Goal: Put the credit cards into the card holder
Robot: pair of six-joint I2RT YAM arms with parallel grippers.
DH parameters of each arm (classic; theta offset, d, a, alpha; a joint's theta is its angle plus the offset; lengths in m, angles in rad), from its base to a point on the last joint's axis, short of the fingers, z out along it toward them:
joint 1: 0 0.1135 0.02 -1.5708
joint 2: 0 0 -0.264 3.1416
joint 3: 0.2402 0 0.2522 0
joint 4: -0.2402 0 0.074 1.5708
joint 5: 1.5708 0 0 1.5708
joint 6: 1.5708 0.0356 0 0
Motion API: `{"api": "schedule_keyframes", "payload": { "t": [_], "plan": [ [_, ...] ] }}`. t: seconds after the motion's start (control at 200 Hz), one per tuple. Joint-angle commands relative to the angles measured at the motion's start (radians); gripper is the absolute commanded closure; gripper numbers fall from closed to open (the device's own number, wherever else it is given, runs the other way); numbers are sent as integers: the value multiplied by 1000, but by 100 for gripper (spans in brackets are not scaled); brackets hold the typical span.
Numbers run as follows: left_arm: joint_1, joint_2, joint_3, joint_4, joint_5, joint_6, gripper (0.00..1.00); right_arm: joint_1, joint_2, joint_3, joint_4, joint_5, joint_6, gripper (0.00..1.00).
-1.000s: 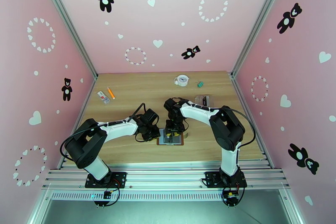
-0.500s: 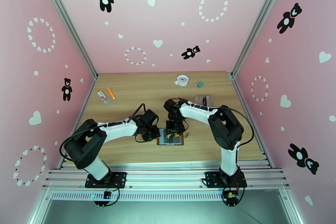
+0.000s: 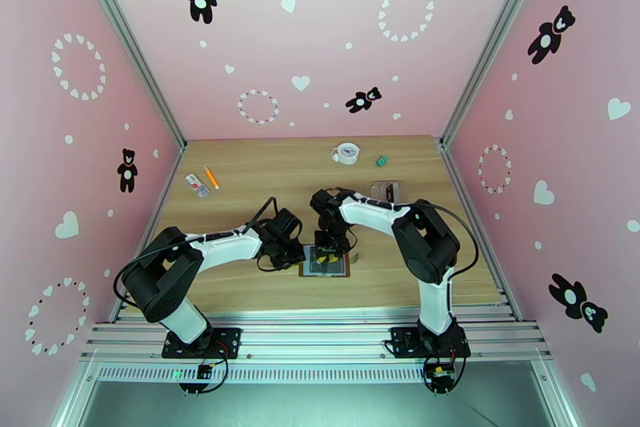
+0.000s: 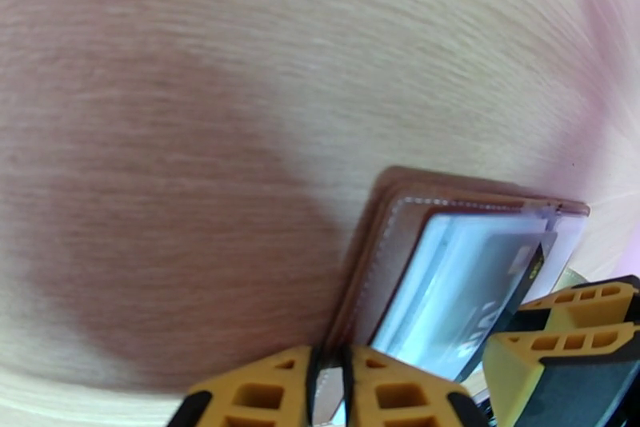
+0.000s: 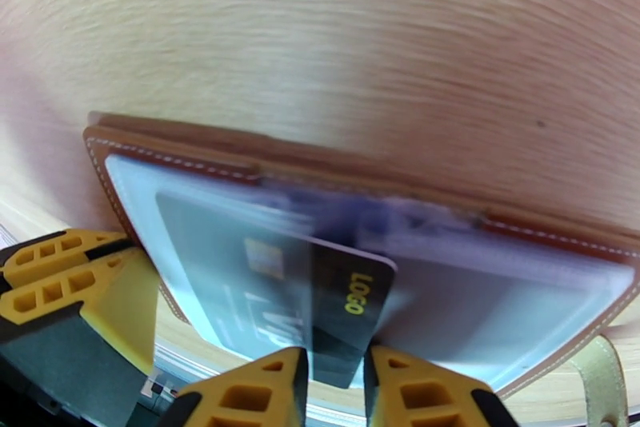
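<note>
While open, one holder [image 5: 176, 142], two cards [image 5: 352, 293]

Overhead camera: illumination is bright, even and diffuse. The pale wooden tabletop [image 3: 256, 173] carries only short, soft shadows under the arms around the brown leather folding card holder [image 3: 307, 271]; focus is sharp. Left wrist camera: a broad, soft-edged reddish shadow lies left of the card holder; wood grain smears and bows toward the frame edges. Right wrist camera: the dark rectangular credit card [image 5: 352, 293] over the card holder is fairly sharp; wood beyond it is defocused.
</note>
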State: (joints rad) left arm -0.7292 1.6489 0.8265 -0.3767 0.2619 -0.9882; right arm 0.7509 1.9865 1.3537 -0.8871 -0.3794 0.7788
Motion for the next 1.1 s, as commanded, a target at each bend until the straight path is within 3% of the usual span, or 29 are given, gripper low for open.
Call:
{"api": "schedule_keyframes", "payload": {
  "t": [0.0,0.375,0.746,1.096],
  "plan": [
    [-10,40,11,-39,23,10,83,19,43,31,8,-41,13,77],
    [-10,45,29,-50,25,12,83,27,74,76,18,-84,-27,80],
    [-9,-71,25,-104,-24,-36,81,25,-41,103,-78,110,-88,71],
    [-9,-93,10,-108,-32,-45,81,25,28,104,-49,64,-84,91]
  ]
}}
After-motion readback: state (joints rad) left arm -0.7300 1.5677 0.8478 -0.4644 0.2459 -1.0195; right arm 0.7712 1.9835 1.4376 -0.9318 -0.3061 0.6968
